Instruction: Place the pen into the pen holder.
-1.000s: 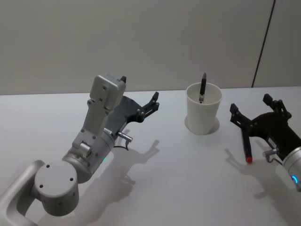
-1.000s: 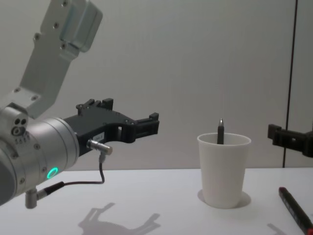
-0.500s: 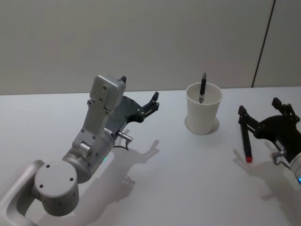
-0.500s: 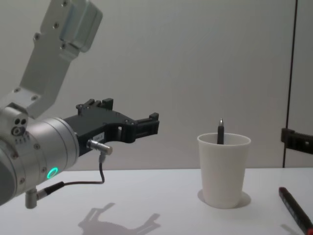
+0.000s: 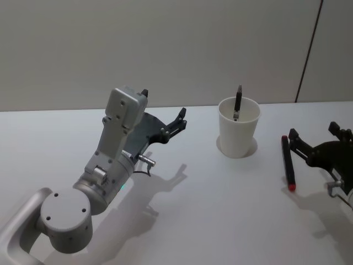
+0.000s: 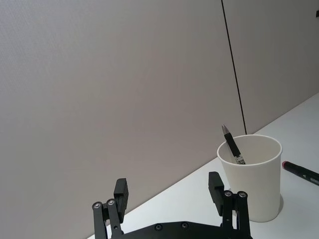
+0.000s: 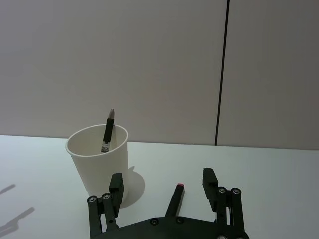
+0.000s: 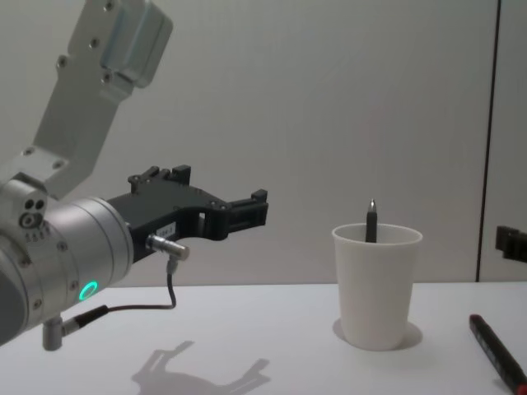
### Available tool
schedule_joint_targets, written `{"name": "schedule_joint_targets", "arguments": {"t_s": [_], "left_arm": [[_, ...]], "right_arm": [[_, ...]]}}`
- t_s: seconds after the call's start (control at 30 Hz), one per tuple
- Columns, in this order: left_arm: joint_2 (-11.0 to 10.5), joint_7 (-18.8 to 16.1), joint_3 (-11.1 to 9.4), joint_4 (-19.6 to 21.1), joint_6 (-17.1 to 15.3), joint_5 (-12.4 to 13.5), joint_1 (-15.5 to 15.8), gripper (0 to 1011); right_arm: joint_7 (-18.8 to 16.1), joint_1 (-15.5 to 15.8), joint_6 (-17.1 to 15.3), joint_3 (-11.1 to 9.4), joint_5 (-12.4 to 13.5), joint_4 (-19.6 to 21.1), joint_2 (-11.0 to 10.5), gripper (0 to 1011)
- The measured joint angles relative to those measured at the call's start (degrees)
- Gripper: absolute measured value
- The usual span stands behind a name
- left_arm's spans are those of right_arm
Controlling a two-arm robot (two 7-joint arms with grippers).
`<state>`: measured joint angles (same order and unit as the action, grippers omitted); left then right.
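Rightward since a second earlier had drawn the right gripper [image 5: 313, 131], jaws wide and empty, leaving the red-tipped pen [image 5: 287, 163] flat on the table [image 5: 215, 212] near the pen holder [image 5: 238, 132], which already held a dark pen [image 5: 238, 102]; grasping and dropping remained, the left gripper [image 5: 163, 104] idle, also spread.

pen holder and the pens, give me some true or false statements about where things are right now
1. A dark pen stands inside the pen holder. True.
2. The right gripper is clamped on the red-tipped pen. False: the pen lies on the table, and the gripper is open beside it.
3. The pen holder lies on its side. False: it stands upright.
4. The left gripper is open and holds nothing. True.
5. The red-tipped pen lies on the robot's left of the pen holder. False: it lies on its right.
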<state>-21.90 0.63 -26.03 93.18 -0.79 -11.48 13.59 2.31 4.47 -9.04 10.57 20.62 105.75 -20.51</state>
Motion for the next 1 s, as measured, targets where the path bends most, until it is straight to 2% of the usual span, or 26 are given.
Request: {"name": "schedule_joint_targets", "arguments": {"t_s": [0.23,0.57,1.0], "left_arm": [[0.0,0.0,0.0,0.0,0.0,0.0,0.0,1001],[0.0,0.0,0.0,0.0,0.0,0.0,0.0,1001],[0.0,0.0,0.0,0.0,0.0,0.0,0.0,1001]], "right_arm": [[1.67,-0.55,-3.41,-0.26,1.21,0.59,0.81,1002],[4.46,-2.61,-10.19,-0.39,3.37,0.67,2.89,1002],[8.28,-5.11,-17.05,-0.11,3.33,0.18,5.4,1002]]}}
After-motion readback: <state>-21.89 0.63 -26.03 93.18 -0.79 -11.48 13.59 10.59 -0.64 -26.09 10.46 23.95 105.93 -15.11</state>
